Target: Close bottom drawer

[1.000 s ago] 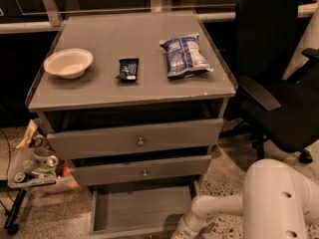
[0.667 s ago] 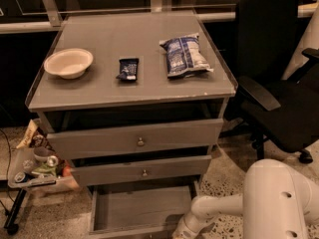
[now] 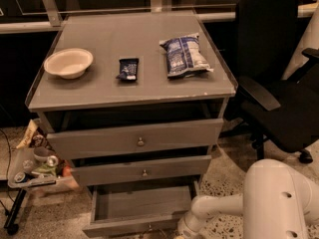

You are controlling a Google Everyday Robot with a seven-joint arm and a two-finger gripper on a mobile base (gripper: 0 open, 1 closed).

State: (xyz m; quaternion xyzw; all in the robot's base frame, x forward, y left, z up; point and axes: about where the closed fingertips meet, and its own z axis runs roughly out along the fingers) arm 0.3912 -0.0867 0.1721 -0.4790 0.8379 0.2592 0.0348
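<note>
The bottom drawer [image 3: 142, 203] of the grey cabinet is pulled out, showing its flat grey floor, with its slim front panel [image 3: 129, 228] at the frame's lower edge. Above it are the mid-sized drawer front [image 3: 143, 171] and the tall top drawer front [image 3: 137, 139], each with a small metal knob. My white arm [image 3: 224, 208] reaches in from the lower right to the drawer's front right corner. The gripper [image 3: 183, 232] sits at that corner, at the very bottom of the view, mostly cut off.
On the cabinet top lie a beige bowl [image 3: 68, 62], a dark snack bar [image 3: 128, 68] and a blue chip bag [image 3: 183, 55]. A black office chair [image 3: 279, 83] stands to the right. A small cart with clutter [image 3: 35, 171] stands at the left.
</note>
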